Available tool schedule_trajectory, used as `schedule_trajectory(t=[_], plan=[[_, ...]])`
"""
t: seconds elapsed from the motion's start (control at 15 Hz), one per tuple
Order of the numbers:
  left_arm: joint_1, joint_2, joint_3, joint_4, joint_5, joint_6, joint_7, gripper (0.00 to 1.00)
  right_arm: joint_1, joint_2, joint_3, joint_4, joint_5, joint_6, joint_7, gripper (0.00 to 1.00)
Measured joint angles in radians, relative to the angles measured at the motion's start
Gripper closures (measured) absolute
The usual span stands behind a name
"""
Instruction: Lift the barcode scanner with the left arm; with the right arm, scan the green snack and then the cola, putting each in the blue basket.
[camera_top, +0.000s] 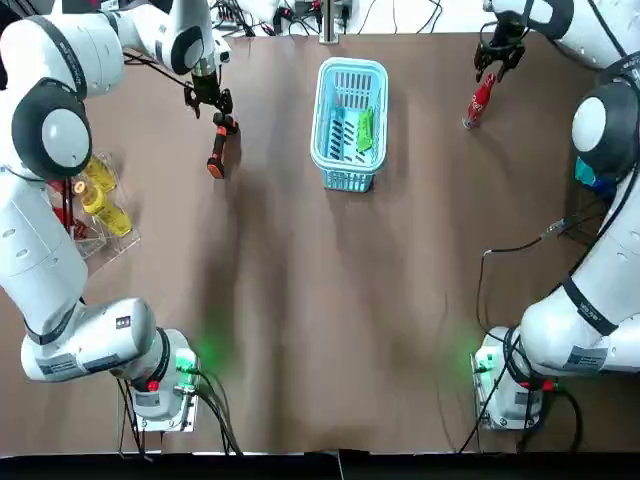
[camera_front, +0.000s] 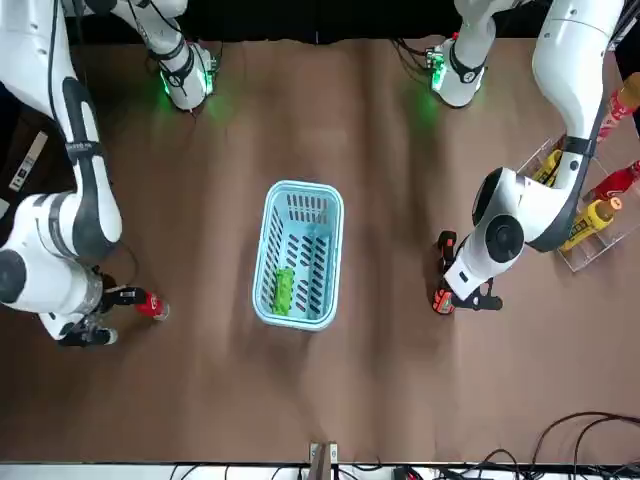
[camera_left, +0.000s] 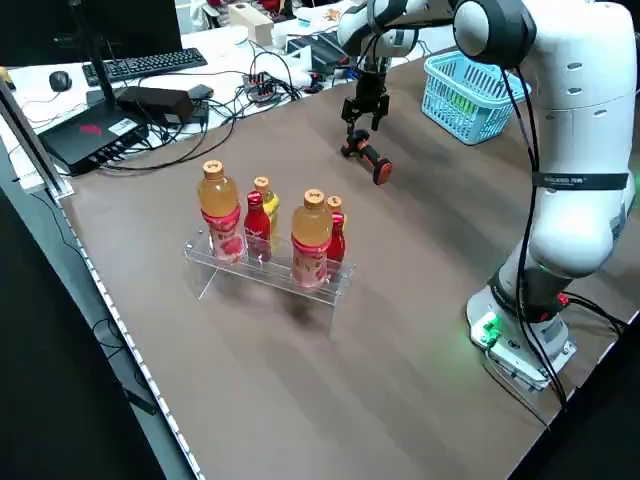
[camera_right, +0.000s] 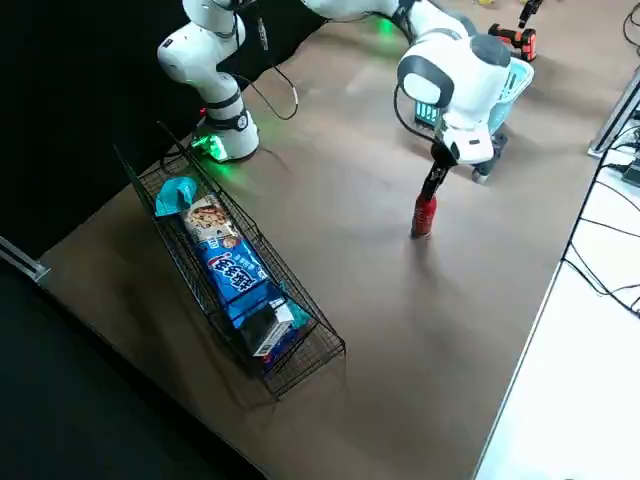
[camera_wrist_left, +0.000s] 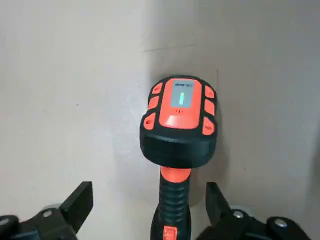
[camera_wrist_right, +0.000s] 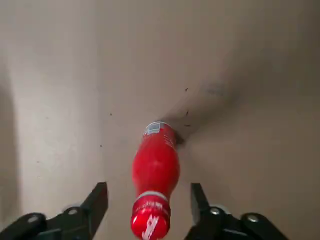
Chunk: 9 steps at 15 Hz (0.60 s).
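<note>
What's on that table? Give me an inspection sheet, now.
Surface: brown table, no spills seen.
Job's things: barcode scanner lying flat; green snack in blue basket; cola standing.
Clutter: bottle rack by left arm; wire basket of snacks by right arm.
Grippers: left gripper open, astride scanner's handle; right gripper open, around cola's cap.
Cables: cable on table near right base.
Surroundings: keyboard on side desk.

A black scanner (camera_wrist_left: 178, 125) with orange buttons and a black grip is showing against a plain brown table (camera_top: 300, 300), a red cola bottle (camera_wrist_right: 155, 170) is showing white lettering, and a bright green snack (camera_top: 366, 128) is showing inside a pale blue slatted basket (camera_top: 350, 181).
</note>
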<state>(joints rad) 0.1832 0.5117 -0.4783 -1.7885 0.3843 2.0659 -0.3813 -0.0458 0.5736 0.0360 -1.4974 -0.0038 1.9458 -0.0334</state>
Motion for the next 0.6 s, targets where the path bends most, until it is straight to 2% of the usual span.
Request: schedule_trajectory(t=[0.13,0.2,0.4,0.53,0.6], plan=[[0.002,-0.001,0.000,0.002,0.000,0.000,0.000,0.00,-0.001,0.010,-0.001,-0.001,0.000,0.001,0.000,0.32],[0.002,0.002,0.000,-0.001,0.000,-0.002,0.000,0.00,-0.001,0.010,-0.001,-0.004,0.000,0.000,0.000,0.38],[-0.004,0.046,0.000,-0.011,0.000,-0.001,0.000,0.01,-0.001,0.010,0.000,-0.007,0.000,-0.006,0.000,0.44],[-0.004,0.079,0.000,-0.012,0.000,0.001,0.000,0.04,-0.001,0.010,0.000,-0.007,0.000,-0.007,0.000,0.44],[-0.003,0.088,0.000,-0.012,0.000,0.002,0.000,0.11,-0.001,0.010,0.000,-0.006,0.000,-0.007,-0.001,0.44]])
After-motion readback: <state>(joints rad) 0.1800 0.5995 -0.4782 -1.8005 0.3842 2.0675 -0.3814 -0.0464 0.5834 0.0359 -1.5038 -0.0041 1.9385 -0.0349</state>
